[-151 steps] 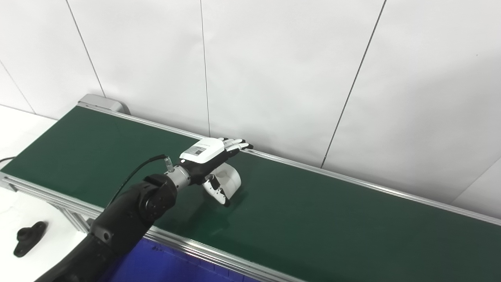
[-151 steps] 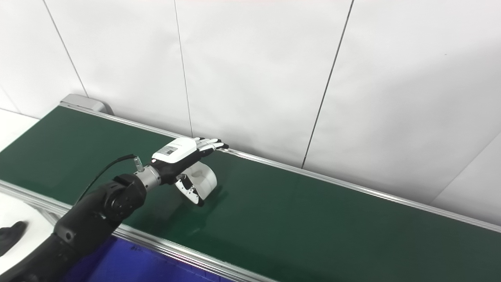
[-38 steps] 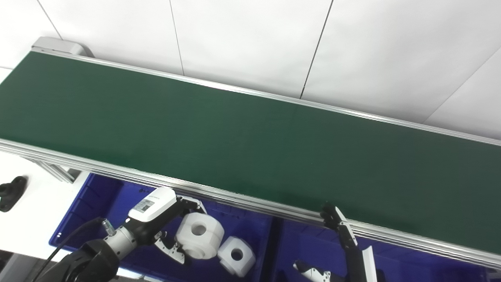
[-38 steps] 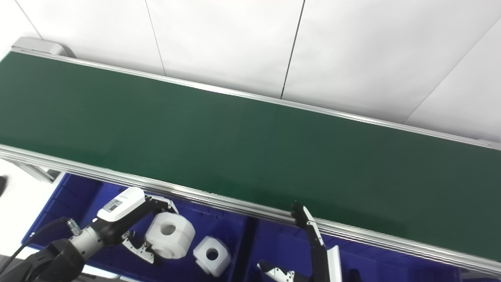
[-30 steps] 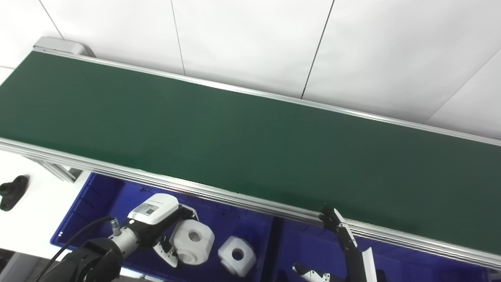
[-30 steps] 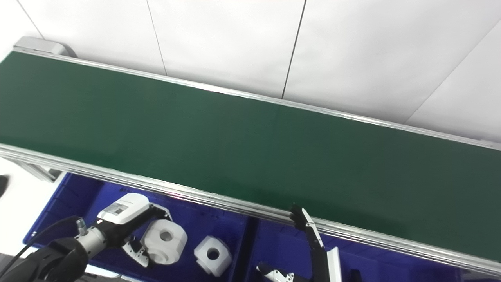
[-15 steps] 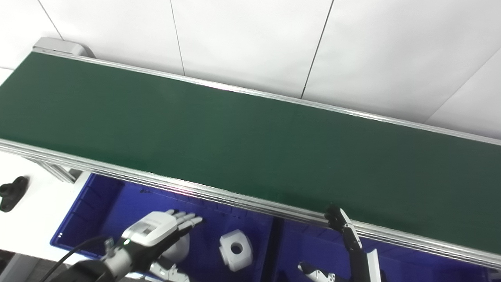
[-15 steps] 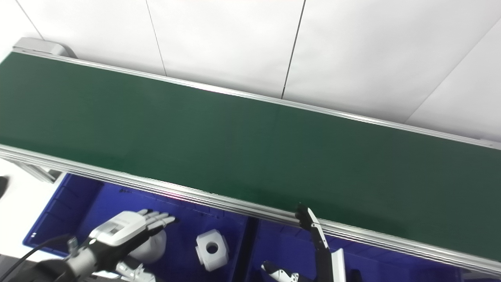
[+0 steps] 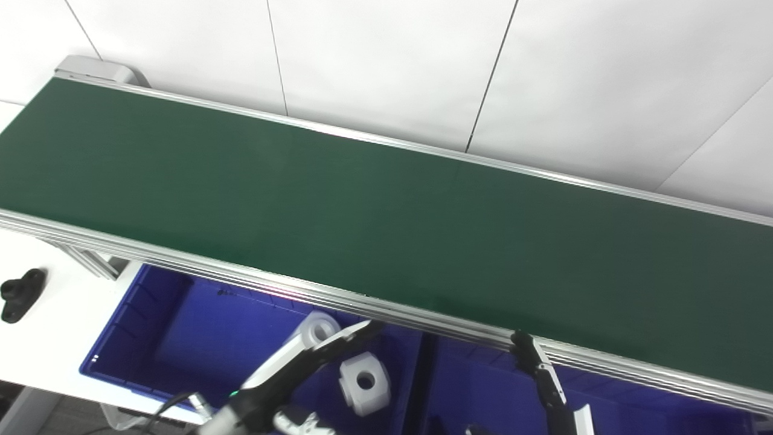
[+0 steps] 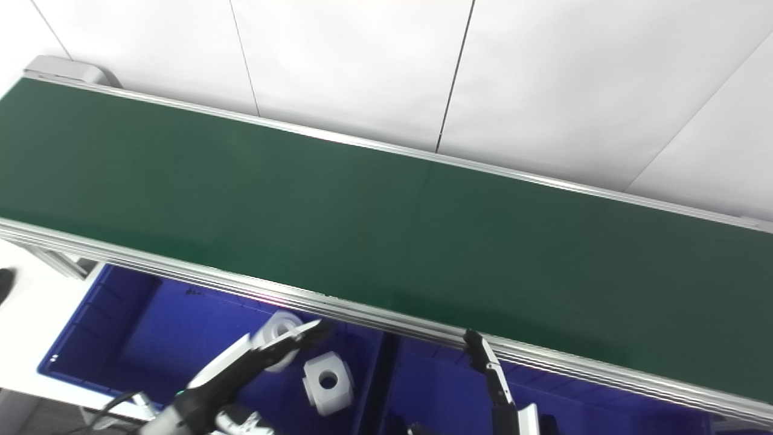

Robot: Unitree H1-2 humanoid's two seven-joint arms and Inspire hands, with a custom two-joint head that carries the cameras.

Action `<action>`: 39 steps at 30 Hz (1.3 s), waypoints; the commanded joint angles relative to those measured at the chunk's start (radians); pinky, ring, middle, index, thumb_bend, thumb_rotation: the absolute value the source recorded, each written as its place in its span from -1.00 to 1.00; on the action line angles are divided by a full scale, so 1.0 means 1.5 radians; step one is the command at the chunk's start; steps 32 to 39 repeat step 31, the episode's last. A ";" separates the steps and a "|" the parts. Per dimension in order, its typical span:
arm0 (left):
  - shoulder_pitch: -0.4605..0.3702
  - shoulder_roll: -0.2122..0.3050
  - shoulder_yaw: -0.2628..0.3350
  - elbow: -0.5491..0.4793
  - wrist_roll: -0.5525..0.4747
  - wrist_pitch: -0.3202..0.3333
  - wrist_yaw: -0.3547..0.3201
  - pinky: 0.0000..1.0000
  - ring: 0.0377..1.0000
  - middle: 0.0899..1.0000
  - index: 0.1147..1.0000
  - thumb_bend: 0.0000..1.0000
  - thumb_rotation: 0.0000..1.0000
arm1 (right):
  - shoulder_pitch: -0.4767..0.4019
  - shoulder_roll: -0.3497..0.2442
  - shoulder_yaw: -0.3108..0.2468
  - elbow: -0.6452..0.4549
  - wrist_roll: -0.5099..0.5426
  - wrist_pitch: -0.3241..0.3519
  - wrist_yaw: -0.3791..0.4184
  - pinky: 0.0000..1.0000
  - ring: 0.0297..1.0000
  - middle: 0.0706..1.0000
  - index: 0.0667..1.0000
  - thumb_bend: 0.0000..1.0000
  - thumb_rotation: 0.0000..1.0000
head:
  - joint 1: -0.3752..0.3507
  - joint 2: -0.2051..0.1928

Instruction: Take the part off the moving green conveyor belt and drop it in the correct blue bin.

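Blue bin [image 9: 151,314], white part [image 9: 316,329] lying inside, bore facing up-right, left hand [image 9: 302,362] released above.

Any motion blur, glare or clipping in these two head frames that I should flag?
Left eye view: the left hand is smeared by motion blur, while the belt and the hex part stay sharp. Right eye view: same streaked left hand, and the round part behind it is soft-edged. Both views: the near rail shows a bright glint, and the right hand is cut off by the bottom edge.
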 commanded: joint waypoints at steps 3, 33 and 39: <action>-0.019 -0.016 -0.007 0.016 -0.065 -0.015 -0.021 0.82 0.89 0.92 0.91 0.69 0.01 | 0.026 0.017 -0.024 -0.038 -0.019 -0.026 0.037 0.72 0.76 0.80 0.86 0.64 0.07 | -0.027 0.008; -0.029 -0.011 0.049 0.020 -0.060 0.029 -0.037 0.79 0.82 0.89 0.88 0.69 -0.33 | 0.042 0.136 -0.116 -0.025 -0.077 -0.031 0.089 0.65 0.73 0.75 0.85 0.66 0.10 | -0.080 0.022; -0.029 -0.011 0.049 0.020 -0.060 0.029 -0.037 0.79 0.82 0.89 0.88 0.69 -0.33 | 0.042 0.136 -0.116 -0.025 -0.077 -0.031 0.089 0.65 0.73 0.75 0.85 0.66 0.10 | -0.080 0.022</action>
